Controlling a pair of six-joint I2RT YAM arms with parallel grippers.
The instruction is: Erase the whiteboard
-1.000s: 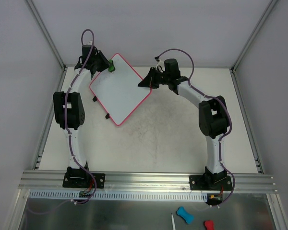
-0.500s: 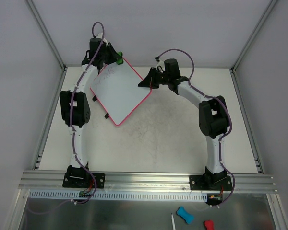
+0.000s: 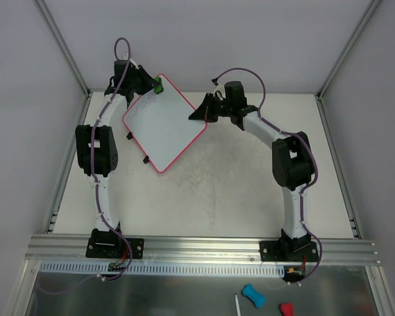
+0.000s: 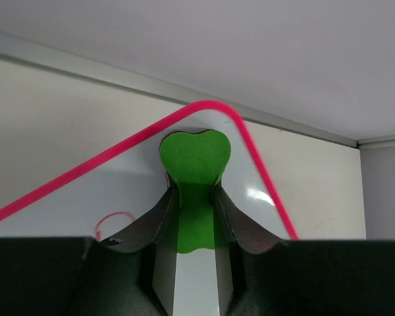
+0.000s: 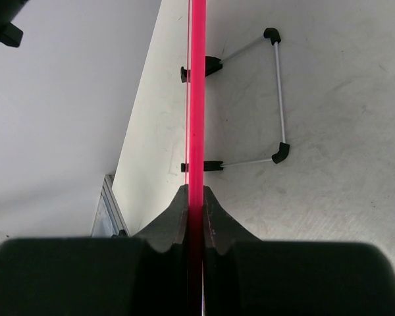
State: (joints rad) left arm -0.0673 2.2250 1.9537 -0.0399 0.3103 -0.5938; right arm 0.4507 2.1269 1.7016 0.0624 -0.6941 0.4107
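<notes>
The whiteboard (image 3: 163,128) is a white square with a pink-red rim, turned like a diamond at the back of the table. Faint scribbles remain near its top-left edge. My left gripper (image 3: 155,86) is shut on a green eraser (image 4: 195,158) and presses it on the board's top corner (image 4: 210,108). A red scribble (image 4: 112,220) shows left of the fingers. My right gripper (image 3: 196,113) is shut on the board's right corner, the pink-red rim (image 5: 197,99) edge-on between its jaws.
The board's wire stand (image 5: 276,99) with black clips sticks out behind it. A blue eraser (image 3: 253,295), a red one (image 3: 286,309) and a white pen (image 3: 237,305) lie on the metal shelf in front of the arm bases. Grey walls close the back and sides.
My left gripper with the green eraser swept from the board's upper-left edge to beyond the top corner, then back a little onto the corner. The right arm and board stayed put.
</notes>
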